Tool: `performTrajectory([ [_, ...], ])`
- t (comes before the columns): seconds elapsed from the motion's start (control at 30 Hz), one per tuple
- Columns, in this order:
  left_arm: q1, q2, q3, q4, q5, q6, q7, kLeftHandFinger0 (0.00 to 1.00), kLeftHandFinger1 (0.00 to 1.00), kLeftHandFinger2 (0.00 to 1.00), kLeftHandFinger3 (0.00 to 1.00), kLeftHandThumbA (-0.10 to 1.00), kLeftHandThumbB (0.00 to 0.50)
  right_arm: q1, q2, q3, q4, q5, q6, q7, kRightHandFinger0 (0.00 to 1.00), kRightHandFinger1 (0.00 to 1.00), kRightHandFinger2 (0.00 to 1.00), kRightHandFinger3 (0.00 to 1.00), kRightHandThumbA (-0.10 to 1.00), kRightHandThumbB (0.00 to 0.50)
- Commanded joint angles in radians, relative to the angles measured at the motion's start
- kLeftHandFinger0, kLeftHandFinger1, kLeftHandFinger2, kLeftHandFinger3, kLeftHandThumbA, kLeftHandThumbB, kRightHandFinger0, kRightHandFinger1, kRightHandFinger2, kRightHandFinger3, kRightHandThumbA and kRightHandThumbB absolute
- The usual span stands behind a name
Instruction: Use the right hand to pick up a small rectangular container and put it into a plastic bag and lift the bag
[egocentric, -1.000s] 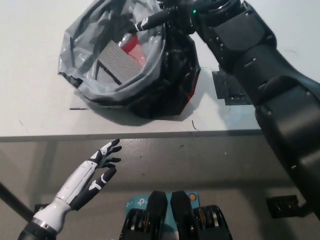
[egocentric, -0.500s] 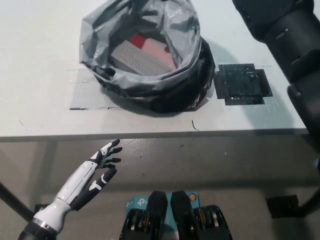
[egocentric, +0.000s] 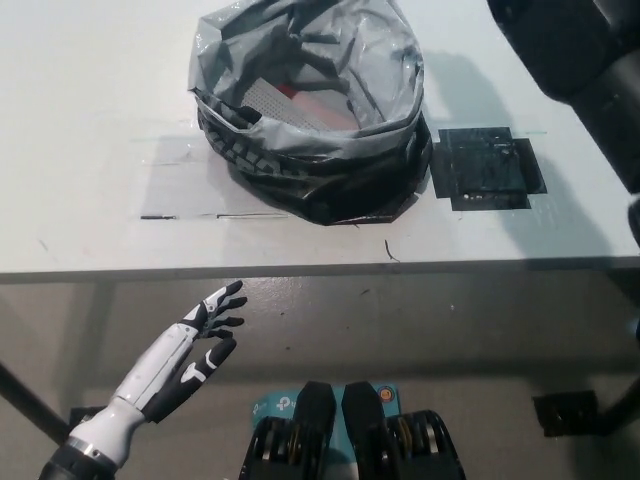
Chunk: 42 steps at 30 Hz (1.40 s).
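A grey and black plastic bag (egocentric: 320, 170) stands on the white table (egocentric: 80, 120), its mouth drawn up toward the top edge of the head view. Inside it lies the small rectangular container (egocentric: 272, 98), grey with a dotted face, next to something red and pink (egocentric: 325, 108). My black right arm (egocentric: 570, 60) crosses the top right corner; its hand is beyond the picture's edge. The bag's base still touches the table. My white left hand (egocentric: 200, 345) rests open below the table's front edge at the lower left.
A black square patch (egocentric: 487, 168) lies on the table just right of the bag. Thin tape lines (egocentric: 190, 215) mark the surface left of the bag. The table's front edge (egocentric: 300, 268) runs across the middle of the view.
My right arm has pulled up and back, and its hand has left the picture. The bag has shifted right and its walls stand taller and narrower. The left hand has stayed put.
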Motion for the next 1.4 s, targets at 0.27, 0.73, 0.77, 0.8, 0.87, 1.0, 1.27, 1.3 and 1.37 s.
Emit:
performTrajectory([
  [0.27, -0.064, 0.030, 0.038, -0.022, -0.024, 0.024, 0.001, 1.00, 1.00, 1.00, 1.00, 1.00, 0.165, 0.597, -0.346, -0.637, -1.519, 0.173, 0.006, -0.025, 1.00, 1.00, 1.00, 1.00, 1.00, 0.334],
  [0.73, -0.098, 0.022, 0.041, 0.017, -0.004, 0.015, 0.020, 1.00, 1.00, 1.00, 1.00, 1.00, 0.190, 1.011, -0.265, -0.844, -1.789, 0.344, -0.339, -0.282, 1.00, 1.00, 1.00, 1.00, 1.00, 0.420],
  [0.77, -0.097, 0.022, 0.041, 0.016, -0.004, 0.015, 0.020, 1.00, 1.00, 1.00, 1.00, 1.00, 0.191, 1.018, -0.270, -0.851, -1.789, 0.364, -0.366, -0.292, 1.00, 1.00, 1.00, 1.00, 1.00, 0.408],
  [0.8, -0.095, 0.021, 0.042, 0.015, -0.005, 0.015, 0.020, 1.00, 1.00, 1.00, 1.00, 1.00, 0.192, 1.023, -0.276, -0.858, -1.789, 0.382, -0.389, -0.300, 1.00, 1.00, 1.00, 1.00, 1.00, 0.406],
  [0.87, -0.094, 0.021, 0.042, 0.015, -0.004, 0.014, 0.021, 1.00, 1.00, 1.00, 1.00, 1.00, 0.192, 1.024, -0.281, -0.864, -1.789, 0.387, -0.396, -0.303, 1.00, 1.00, 1.00, 1.00, 1.00, 0.417],
  [1.0, -0.073, 0.016, 0.044, 0.015, -0.005, 0.000, 0.028, 1.00, 1.00, 1.00, 1.00, 1.00, 0.175, 1.021, -0.315, -0.899, -1.789, 0.444, -0.410, -0.309, 1.00, 1.00, 1.00, 1.00, 1.00, 0.408],
  [1.27, -0.070, 0.015, 0.045, 0.020, -0.003, -0.005, 0.033, 1.00, 1.00, 1.00, 1.00, 1.00, 0.165, 0.971, -0.264, -0.884, -1.789, 0.422, -0.390, -0.318, 1.00, 1.00, 1.00, 1.00, 1.00, 0.411],
  [1.3, -0.066, 0.015, 0.045, 0.019, -0.003, -0.006, 0.033, 1.00, 1.00, 1.00, 1.00, 1.00, 0.165, 0.975, -0.257, -0.882, -1.789, 0.417, -0.396, -0.316, 1.00, 1.00, 1.00, 1.00, 1.00, 0.411],
  [1.37, -0.051, 0.010, 0.045, 0.016, -0.002, -0.005, 0.037, 1.00, 1.00, 1.00, 1.00, 1.00, 0.166, 1.056, -0.167, -0.825, -1.789, 0.404, -0.424, -0.306, 1.00, 1.00, 1.00, 1.00, 1.00, 0.434],
])
